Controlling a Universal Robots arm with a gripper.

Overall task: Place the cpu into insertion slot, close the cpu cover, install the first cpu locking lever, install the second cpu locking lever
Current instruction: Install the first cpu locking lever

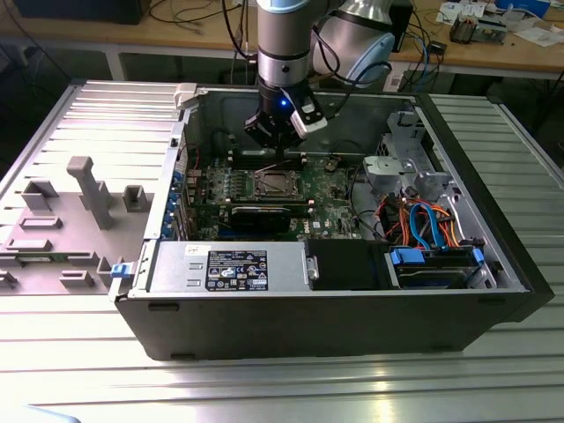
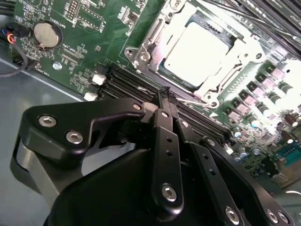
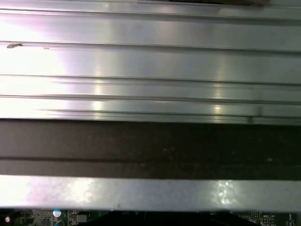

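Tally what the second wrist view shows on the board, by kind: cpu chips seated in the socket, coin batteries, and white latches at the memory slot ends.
cpu: 1
coin battery: 1
white slot latches: 2
Total: 4

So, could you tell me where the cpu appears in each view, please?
Exterior view: the cpu sits inside the open case, just below the gripper in the picture.
Second wrist view: the cpu is the bright square just beyond the gripper.
First wrist view: faces a ribbed metal surface.
Shared landmark: the green motherboard, visible in all three.
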